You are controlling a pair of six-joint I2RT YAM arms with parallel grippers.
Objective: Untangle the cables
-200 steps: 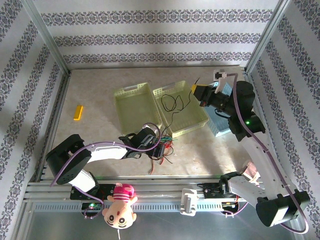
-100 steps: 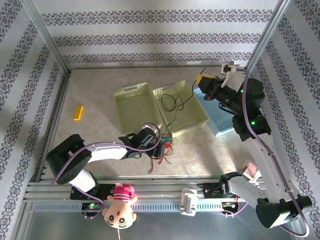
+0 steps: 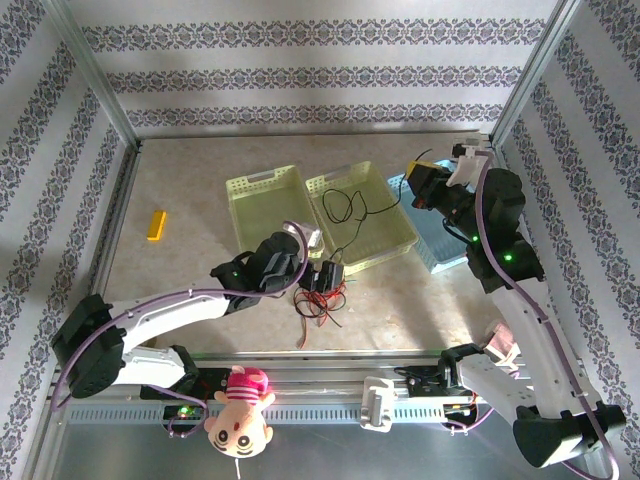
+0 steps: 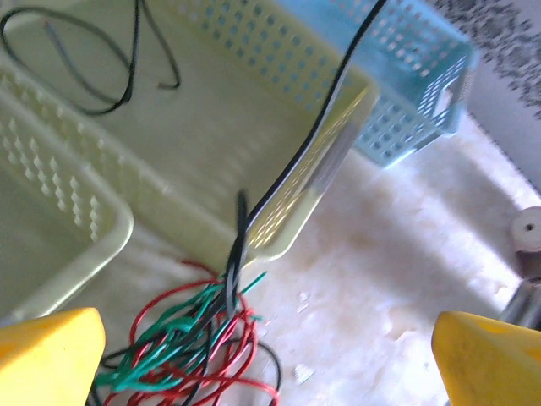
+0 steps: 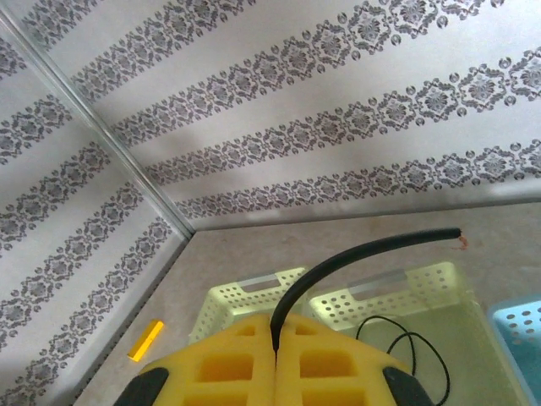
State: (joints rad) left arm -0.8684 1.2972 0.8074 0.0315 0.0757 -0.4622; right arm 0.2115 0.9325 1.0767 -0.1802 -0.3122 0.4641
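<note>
Pinches a black cable (image 5: 363, 252) in the tightly pressed right gripper (image 5: 277, 326), lifted high to draw that strand from the tangle (image 3: 322, 303). Raises the left gripper (image 3: 326, 278), spread wide, away from the red and green loops (image 4: 165, 355)

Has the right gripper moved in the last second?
Yes. The right gripper shifted right, from the corner of the right-hand yellow basket to above the blue basket.
</note>
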